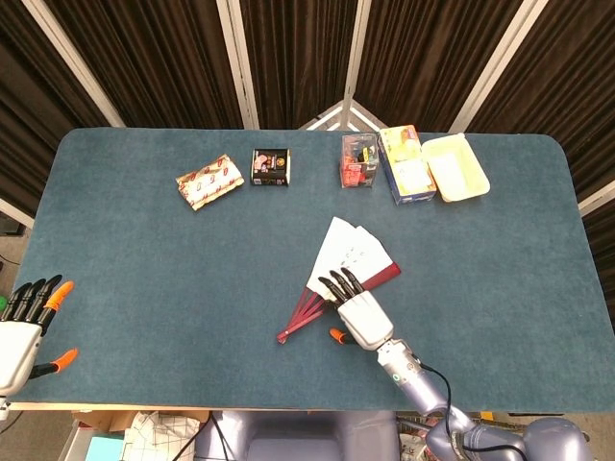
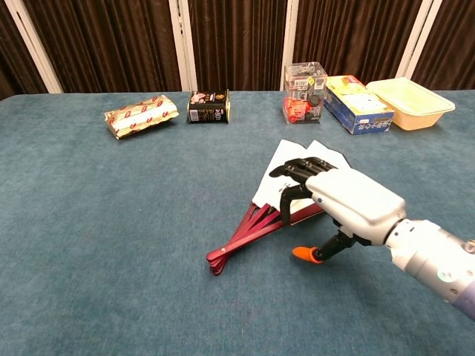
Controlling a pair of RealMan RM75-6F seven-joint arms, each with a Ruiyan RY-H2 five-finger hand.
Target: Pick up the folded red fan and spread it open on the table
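Note:
The red fan (image 1: 338,271) (image 2: 286,185) lies partly spread on the blue table, its white paper leaf fanned toward the far right and its red ribs meeting at a pivot at the near left. My right hand (image 1: 356,309) (image 2: 338,200) hovers over the fan's near edge with dark fingers (image 1: 338,283) extended over the ribs and its orange-tipped thumb held apart; it holds nothing. My left hand (image 1: 24,327) sits at the table's near left corner, fingers apart and empty, far from the fan.
At the back stand a gold-red wrapped packet (image 1: 209,182), a small black box (image 1: 270,165), a clear box of small items (image 1: 358,160), a blue-yellow box (image 1: 405,163) and a pale yellow tray (image 1: 455,167).

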